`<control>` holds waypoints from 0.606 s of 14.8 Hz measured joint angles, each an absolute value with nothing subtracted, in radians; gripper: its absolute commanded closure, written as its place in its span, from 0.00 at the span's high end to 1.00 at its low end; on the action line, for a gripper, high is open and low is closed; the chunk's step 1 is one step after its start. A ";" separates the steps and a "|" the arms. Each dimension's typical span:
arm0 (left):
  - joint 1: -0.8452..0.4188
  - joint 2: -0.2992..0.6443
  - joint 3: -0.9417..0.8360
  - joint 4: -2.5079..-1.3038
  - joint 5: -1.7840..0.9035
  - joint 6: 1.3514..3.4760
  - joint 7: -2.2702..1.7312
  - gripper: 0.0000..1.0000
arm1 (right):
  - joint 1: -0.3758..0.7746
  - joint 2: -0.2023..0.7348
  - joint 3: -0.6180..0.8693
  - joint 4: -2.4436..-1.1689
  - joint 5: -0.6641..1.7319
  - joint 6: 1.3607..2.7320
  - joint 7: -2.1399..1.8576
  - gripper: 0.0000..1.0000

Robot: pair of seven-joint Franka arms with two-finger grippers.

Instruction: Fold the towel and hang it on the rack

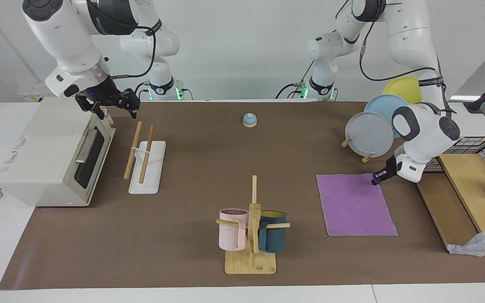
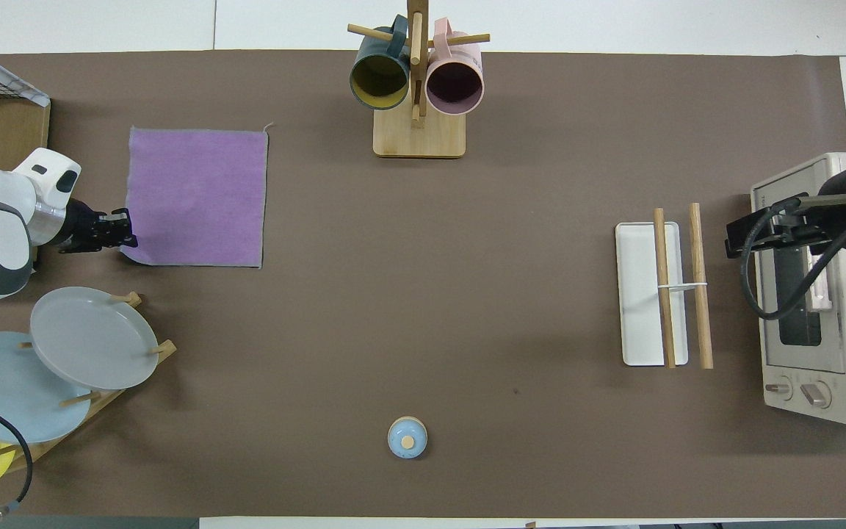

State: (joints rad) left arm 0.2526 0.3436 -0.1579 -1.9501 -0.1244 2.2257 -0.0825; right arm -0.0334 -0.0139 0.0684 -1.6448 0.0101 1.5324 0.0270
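While flat on table, towel (image 1: 355, 205) corner clamped by left pincer (image 1: 376, 181); right pincer (image 1: 107, 106) fingers apart, over toaster oven (image 1: 53, 155).

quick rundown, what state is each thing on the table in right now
towel: flat, unfolded, purple face up
left gripper: shut on the towel's corner nearest the robots
right gripper: open, raised over the oven, waiting
rack: bare, nothing on its rods
oven: door shut
mug tree: two mugs hung
plate stand: three plates upright
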 measured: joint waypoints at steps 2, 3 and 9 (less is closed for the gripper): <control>0.252 0.344 -0.159 -1.949 -0.124 2.225 -0.083 0.00 | -0.033 -0.016 0.068 -1.652 0.011 1.551 0.027 1.00; 0.252 0.344 -0.159 -1.949 -0.124 2.225 -0.083 0.00 | -0.033 -0.016 0.068 -1.653 0.011 1.552 0.027 1.00; 0.243 0.342 -0.161 -1.938 -0.038 2.220 -0.077 0.00 | -0.033 -0.020 0.068 -1.658 0.013 1.538 0.027 1.00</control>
